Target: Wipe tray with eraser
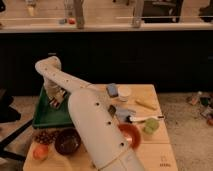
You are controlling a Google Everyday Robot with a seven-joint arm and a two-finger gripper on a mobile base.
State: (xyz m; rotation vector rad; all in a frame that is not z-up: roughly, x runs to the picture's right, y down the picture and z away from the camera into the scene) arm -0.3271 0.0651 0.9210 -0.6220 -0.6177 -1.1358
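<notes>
1. The white arm (97,125) comes up from the bottom edge and reaches to the upper left.
2. At its top joint (48,65) it bends straight down.
3. The hand (55,98) hangs under this joint, pointing down, low on the left side.

Claw (56,100) over tray (46,118) — arm (95,122) hides rim.

tray (42,119): green rect, low rim, lies flat | eraser (57,103): sm dark block at gripper (55,98), over tray
</notes>
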